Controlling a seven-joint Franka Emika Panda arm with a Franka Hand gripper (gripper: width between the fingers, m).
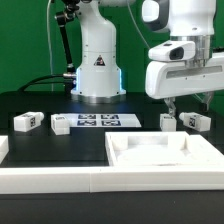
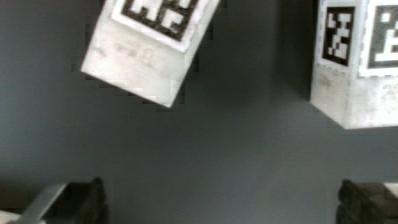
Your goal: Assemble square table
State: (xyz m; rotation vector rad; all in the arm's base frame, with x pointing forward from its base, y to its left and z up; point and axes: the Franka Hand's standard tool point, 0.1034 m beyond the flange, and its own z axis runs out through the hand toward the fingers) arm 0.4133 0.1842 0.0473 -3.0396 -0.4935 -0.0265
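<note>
- On the dark counter (image 1: 60, 145), toward the exterior view's right, your pincer (image 1: 186, 104) hangs just above the right pair of leg blocks (image 1: 168, 122). It is spread wide and grips nothing.
- From the wrist, you see both fingertips (image 2: 68, 198) well apart with bare counter between them, and the two tagged blocks lie ahead, untouched.
- Your square tabletop (image 1: 165, 158) lies rim-up at the front, right of centre in the exterior view. No leg is fitted to it.
- Its tray-like recess appears to hold nothing.
- The left pair of leg blocks (image 1: 27, 121) lies loose across the counter, with the marker board (image 1: 97, 121) between the two pairs.
- By this evidence, assembly looks barely begun: you have four legs left to pick up and fix.
</note>
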